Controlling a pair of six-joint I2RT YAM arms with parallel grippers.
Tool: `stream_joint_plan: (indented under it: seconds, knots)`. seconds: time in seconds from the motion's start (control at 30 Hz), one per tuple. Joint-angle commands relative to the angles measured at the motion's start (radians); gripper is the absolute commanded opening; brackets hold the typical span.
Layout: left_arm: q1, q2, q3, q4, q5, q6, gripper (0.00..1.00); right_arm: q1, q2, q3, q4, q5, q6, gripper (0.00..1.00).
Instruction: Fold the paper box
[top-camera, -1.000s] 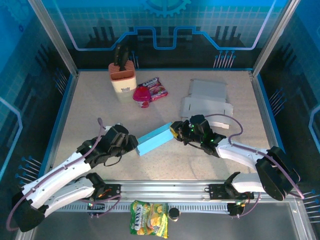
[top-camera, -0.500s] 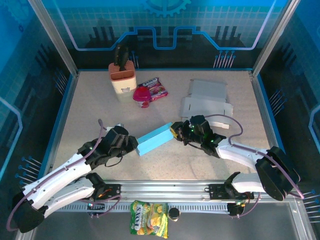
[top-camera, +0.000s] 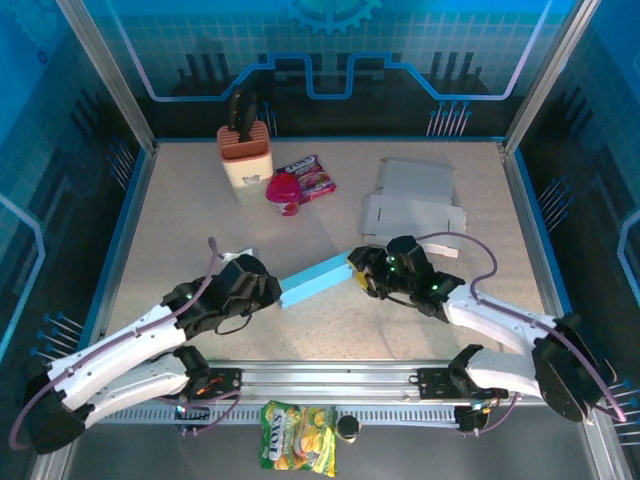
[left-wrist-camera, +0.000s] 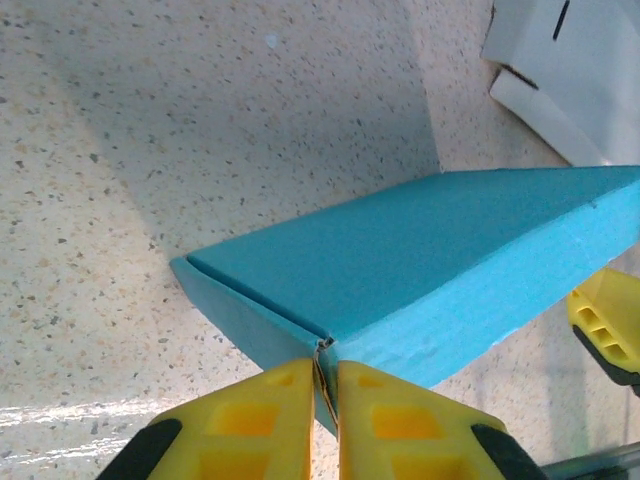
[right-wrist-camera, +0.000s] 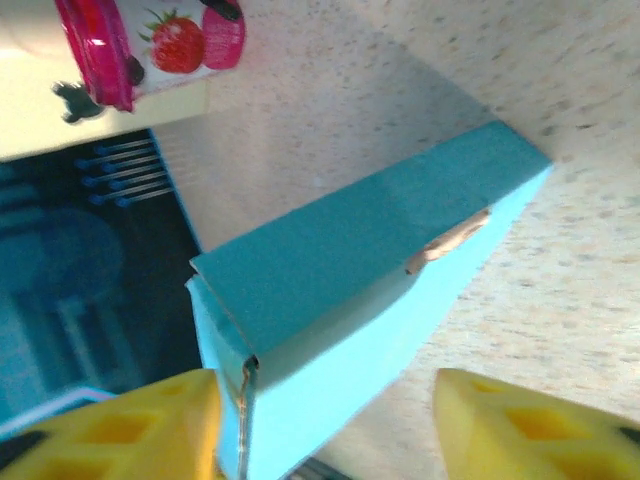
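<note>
While the blue box (top-camera: 318, 279) is held closed-looking on edge above the middle of the table (top-camera: 190, 220), the left gripper (left-wrist-camera: 325, 420) has clamped down on its corner seam. The right gripper (right-wrist-camera: 325, 415) just let go, fingers now wide around the other end. Grip handed over; right is probably free to tuck that end.
</note>
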Motion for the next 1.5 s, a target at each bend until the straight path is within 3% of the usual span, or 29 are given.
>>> stream_joint_plan:
  seconds: [0.0, 0.13, 0.33, 0.63, 0.83, 0.97, 1.1, 1.23, 1.47]
  knots:
    - [-0.053, 0.054, 0.016, -0.100, -0.068, 0.006, 0.13, 0.009, -0.066, 0.064, -0.202, 0.044, -0.089, 0.76]
    - [-0.119, 0.095, 0.040, -0.101, -0.134, -0.020, 0.12, 0.010, -0.070, 0.069, -0.202, 0.014, -0.089, 0.86]
    - [-0.192, 0.178, 0.061, -0.083, -0.178, -0.053, 0.12, 0.006, -0.058, -0.041, -0.111, -0.074, -0.052, 0.87]
    - [-0.220, 0.231, 0.026, -0.036, -0.199, -0.086, 0.12, -0.039, -0.294, -0.076, -0.440, -0.003, -0.235, 0.90]
    - [-0.241, 0.207, 0.030, -0.036, -0.184, -0.086, 0.13, -0.090, -0.317, 0.030, -0.557, 0.015, -0.471, 0.86]
    - [-0.243, 0.152, 0.032, -0.073, -0.198, -0.096, 0.21, -0.095, -0.214, 0.142, -0.556, 0.045, -0.729, 0.81]
    - [-0.242, 0.047, 0.041, -0.091, -0.208, -0.076, 0.32, -0.118, 0.008, 0.268, -0.540, 0.104, -0.959, 0.75]
    - [-0.243, -0.060, 0.038, -0.051, -0.180, 0.019, 0.40, -0.150, 0.283, 0.434, -0.546, 0.108, -1.068, 0.66]
    - [-0.243, -0.242, -0.075, 0.159, -0.035, 0.160, 0.43, -0.167, 0.591, 0.631, -0.551, 0.151, -1.153, 0.66]
